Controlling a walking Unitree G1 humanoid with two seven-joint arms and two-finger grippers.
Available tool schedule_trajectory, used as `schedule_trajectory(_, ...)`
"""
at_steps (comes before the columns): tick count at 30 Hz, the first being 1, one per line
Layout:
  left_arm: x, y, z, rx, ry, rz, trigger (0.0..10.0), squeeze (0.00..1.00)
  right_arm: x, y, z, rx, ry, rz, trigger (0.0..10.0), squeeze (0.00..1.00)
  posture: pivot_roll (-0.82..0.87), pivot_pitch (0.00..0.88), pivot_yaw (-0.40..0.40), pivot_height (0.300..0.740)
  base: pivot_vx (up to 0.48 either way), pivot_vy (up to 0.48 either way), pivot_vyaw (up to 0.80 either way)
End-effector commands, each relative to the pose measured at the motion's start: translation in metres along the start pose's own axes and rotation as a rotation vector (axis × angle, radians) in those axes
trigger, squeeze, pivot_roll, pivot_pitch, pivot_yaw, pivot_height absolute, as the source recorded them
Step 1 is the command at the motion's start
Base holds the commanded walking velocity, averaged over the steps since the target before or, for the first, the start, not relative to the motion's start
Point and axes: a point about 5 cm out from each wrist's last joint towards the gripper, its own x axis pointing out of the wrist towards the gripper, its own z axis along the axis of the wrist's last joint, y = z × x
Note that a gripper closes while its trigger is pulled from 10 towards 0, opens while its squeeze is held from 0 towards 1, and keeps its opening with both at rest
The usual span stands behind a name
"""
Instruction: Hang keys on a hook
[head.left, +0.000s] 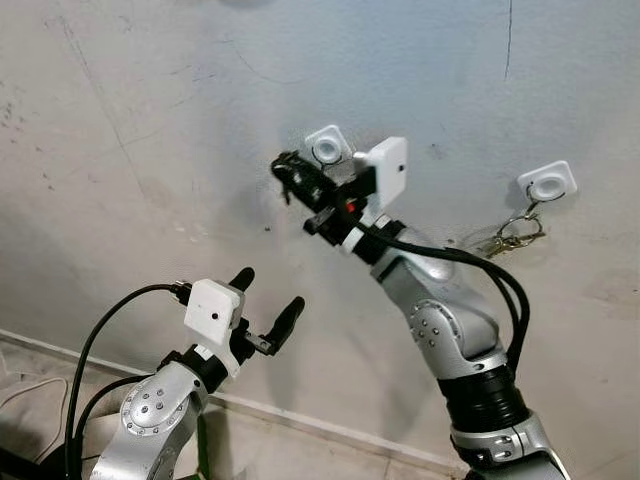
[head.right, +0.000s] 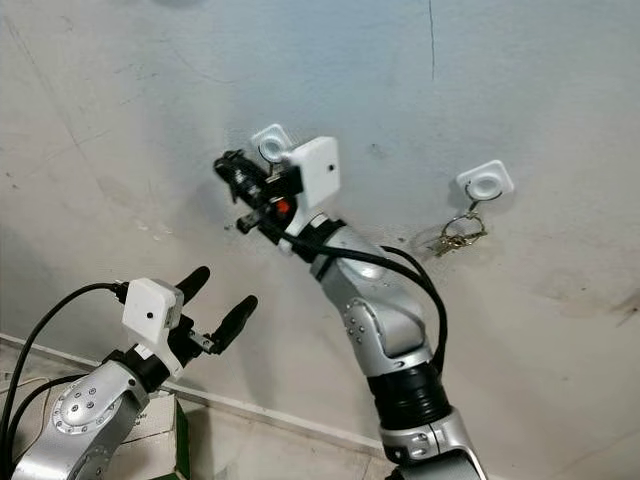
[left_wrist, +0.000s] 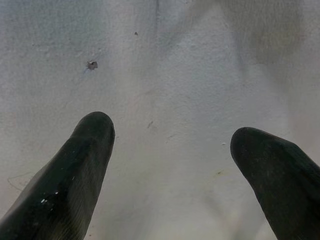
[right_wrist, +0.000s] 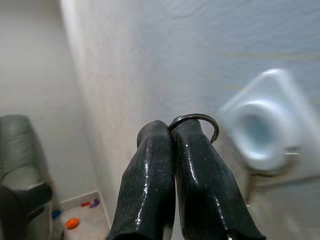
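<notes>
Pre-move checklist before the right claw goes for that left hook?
1. Right claw shut on key ring: ok, the ring loops out past the tips.
2. Left hook free of keys: ok.
3. Ring lined up with that hook: cannot tell; in the right wrist view the hook sits beside the ring, blurred.
4. Right hook already carries a key bunch: ok, apart from the arm.
5. Left claw open, low, away from the hooks: ok.
</notes>
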Motion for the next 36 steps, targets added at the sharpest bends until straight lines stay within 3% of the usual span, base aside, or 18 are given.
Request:
schedule_trajectory(1, -0.001, 0.001, 0.002, 0.013, -0.004, -0.004, 10.0, 0.00, 0.001, 0.000, 0.007, -0.018, -0.026, 0.001, 10.0, 0.00, 0.14, 0.000, 0.026, 0.740, 0.000, 0.000, 0.00)
schedule_trajectory(11, -0.001, 0.002, 0.000, 0.003, -0.002, -0.002, 10.0, 0.00, -0.020, 0.007, 0.006, -0.008, 0.028, 0.069, 10.0, 0.00, 0.14, 0.000, 0.028, 0.740, 0.000, 0.000, 0.00)
schedule_trajectory(17, -0.001, 0.002, 0.000, -0.001, 0.001, -0.005, 10.0, 0.00, -0.028, 0.007, -0.002, 0.007, 0.057, 0.037, 10.0, 0.00, 0.13, 0.000, 0.034, 0.740, 0.000, 0.000, 0.00)
schedule_trajectory(27, 0.000, 0.001, 0.003, 0.002, -0.016, -0.022, 10.0, 0.00, -0.031, 0.009, -0.010, 0.007, 0.088, 0.035, 10.0, 0.00, 0.13, 0.000, 0.033, 0.740, 0.000, 0.000, 0.00)
schedule_trajectory(32, 0.006, 0.001, 0.026, 0.082, -0.127, -0.041, 10.0, 0.00, -0.028, 0.007, -0.008, 0.005, 0.082, 0.031, 10.0, 0.00, 0.13, 0.000, 0.030, 0.740, 0.000, 0.000, 0.00)
schedule_trajectory(36, 0.009, 0.001, 0.028, 0.082, -0.137, -0.037, 10.0, 0.00, -0.027, 0.006, -0.009, 0.006, 0.081, 0.033, 10.0, 0.00, 0.13, 0.000, 0.029, 0.740, 0.000, 0.000, 0.00)
